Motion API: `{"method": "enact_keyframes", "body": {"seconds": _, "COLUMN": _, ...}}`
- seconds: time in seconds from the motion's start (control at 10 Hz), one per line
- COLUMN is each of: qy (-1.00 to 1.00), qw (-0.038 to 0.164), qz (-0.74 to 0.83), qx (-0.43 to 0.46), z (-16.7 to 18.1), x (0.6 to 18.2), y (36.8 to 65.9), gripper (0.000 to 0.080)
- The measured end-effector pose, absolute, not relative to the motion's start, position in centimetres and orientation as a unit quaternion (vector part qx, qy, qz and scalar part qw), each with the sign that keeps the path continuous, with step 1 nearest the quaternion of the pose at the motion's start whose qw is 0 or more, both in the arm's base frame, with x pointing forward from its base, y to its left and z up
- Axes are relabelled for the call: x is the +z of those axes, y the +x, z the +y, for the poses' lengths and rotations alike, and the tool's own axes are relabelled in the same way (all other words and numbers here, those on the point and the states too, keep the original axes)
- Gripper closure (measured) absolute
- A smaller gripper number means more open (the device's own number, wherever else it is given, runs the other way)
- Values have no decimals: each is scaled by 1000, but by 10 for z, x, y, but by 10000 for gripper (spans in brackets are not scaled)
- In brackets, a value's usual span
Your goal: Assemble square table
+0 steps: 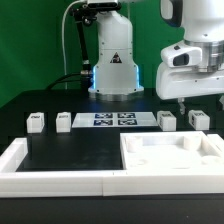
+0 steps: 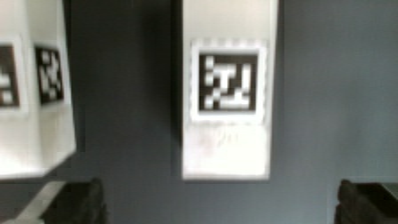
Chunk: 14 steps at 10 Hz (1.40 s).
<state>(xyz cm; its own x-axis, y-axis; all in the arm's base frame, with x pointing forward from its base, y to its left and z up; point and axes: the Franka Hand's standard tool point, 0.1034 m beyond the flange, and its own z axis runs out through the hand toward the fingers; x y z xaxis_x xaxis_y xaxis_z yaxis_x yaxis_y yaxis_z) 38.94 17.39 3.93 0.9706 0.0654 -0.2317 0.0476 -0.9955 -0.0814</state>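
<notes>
The square table's top (image 1: pixel 175 155) is a white tray-like slab lying at the front on the exterior view's right. Four small white tagged legs lie in a row behind it: two on the left (image 1: pixel 36 122) (image 1: pixel 64 120) and two on the right (image 1: pixel 166 120) (image 1: pixel 198 119). My gripper (image 1: pixel 197 100) hangs open just above the right pair. In the wrist view, one leg (image 2: pixel 228 95) lies lengthwise ahead of my gripper (image 2: pixel 222 205), roughly in line with the gap between the dark fingertips (image 2: pixel 71 203). A second leg (image 2: pixel 36 90) shows at the picture's edge. Nothing is held.
The marker board (image 1: pixel 113 120) lies flat between the two pairs of legs. The arm's base (image 1: pixel 113 70) stands behind it. A long white rim (image 1: pixel 30 170) borders the black surface at the front on the exterior view's left.
</notes>
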Motion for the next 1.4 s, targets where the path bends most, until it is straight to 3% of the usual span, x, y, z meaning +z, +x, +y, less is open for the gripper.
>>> {"method": "enact_keyframes", "body": {"seconds": 0.7, "qy": -943, "qw": 21, "qz": -37, "qx": 330, "z": 178, "x": 40, "y": 376, "gripper": 150}}
{"method": "enact_keyframes", "body": {"seconds": 1.1, "qy": -888, "qw": 12, "qz": -43, "qx": 458, "z": 183, "x": 26, "y": 360, "gripper": 150}}
{"method": "enact_keyframes", "body": {"seconds": 1.4, "qy": -869, "qw": 10, "qz": -45, "qx": 493, "z": 184, "x": 12, "y": 355, "gripper": 150}}
